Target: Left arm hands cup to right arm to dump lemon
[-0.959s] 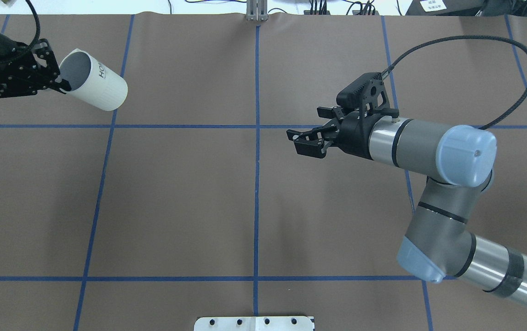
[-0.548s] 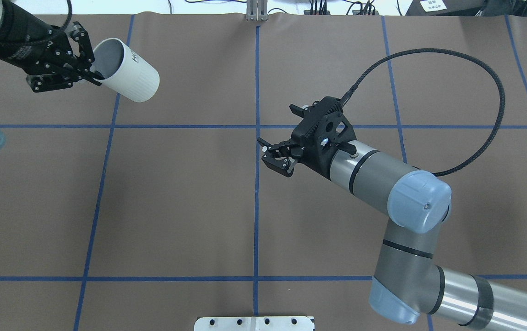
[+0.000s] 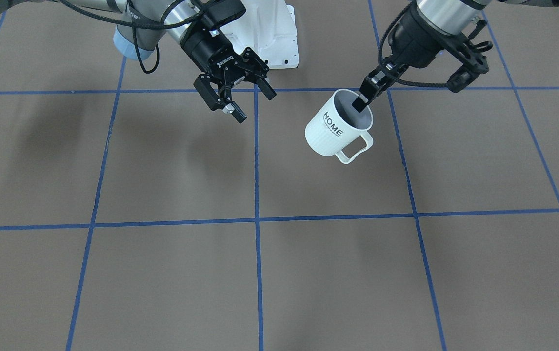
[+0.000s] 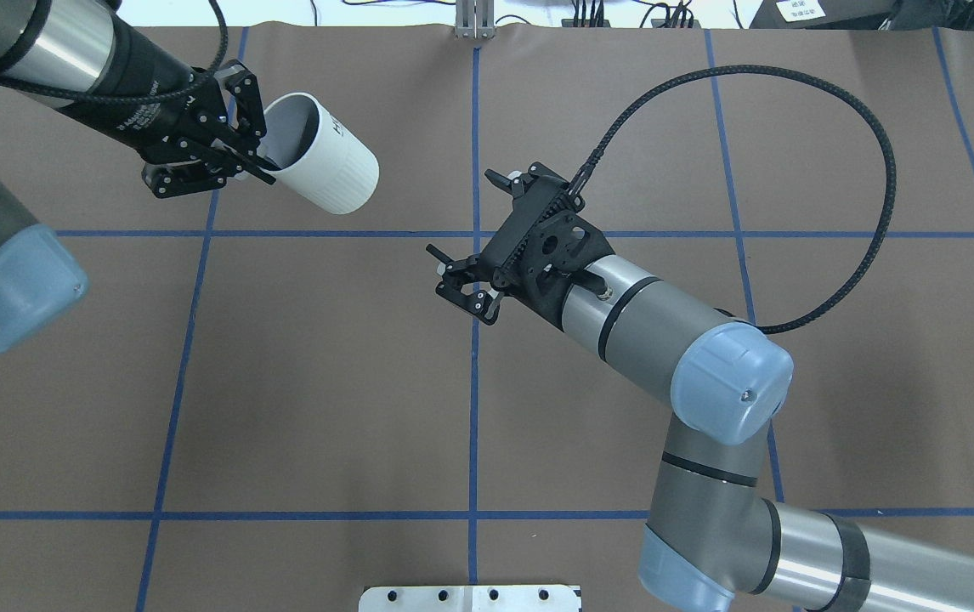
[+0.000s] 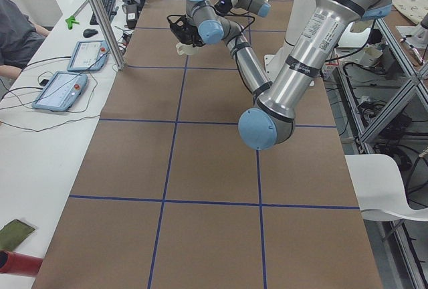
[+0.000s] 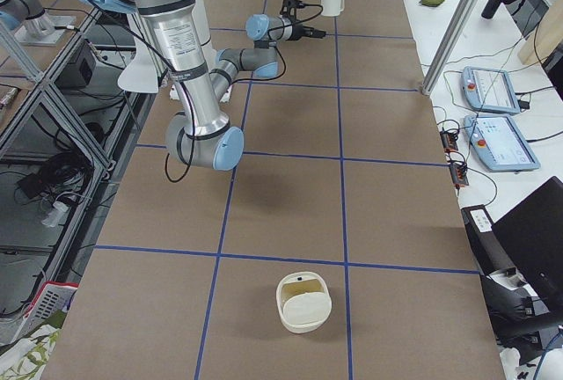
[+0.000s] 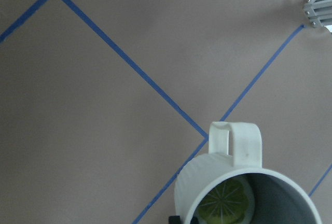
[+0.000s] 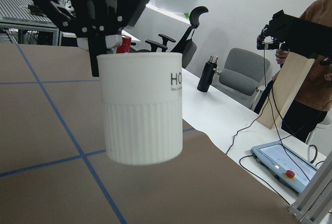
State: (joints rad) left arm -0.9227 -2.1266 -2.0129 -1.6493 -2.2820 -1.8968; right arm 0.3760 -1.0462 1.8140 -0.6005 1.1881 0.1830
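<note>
The cup [image 4: 330, 166] is a white ribbed mug with black "HOME" lettering, held tilted in the air over the far left of the table. My left gripper [image 4: 264, 170] is shut on its rim, one finger inside the mouth. From the front the cup [image 3: 338, 129] hangs below that gripper [image 3: 359, 102], handle down. The lemon [image 7: 225, 200], a yellow-green slice, lies at the bottom of the cup [image 7: 244, 182]. My right gripper [image 4: 457, 285] is open and empty near the table's centre line, pointing at the cup. The cup [image 8: 141, 107] fills the right wrist view, close ahead.
The brown mat [image 4: 325, 382] is crossed by blue tape lines. A white mounting plate [image 4: 470, 597] sits at the near edge. A cream basket [image 6: 303, 301] stands at the table's right end. Tablets [image 6: 493, 90] and cables lie on a side table. A person [image 8: 311, 63] stands beyond.
My left arm has carried the cup rightward toward the centre. My right gripper has moved left to the centre line and turned toward the cup, staying open.
</note>
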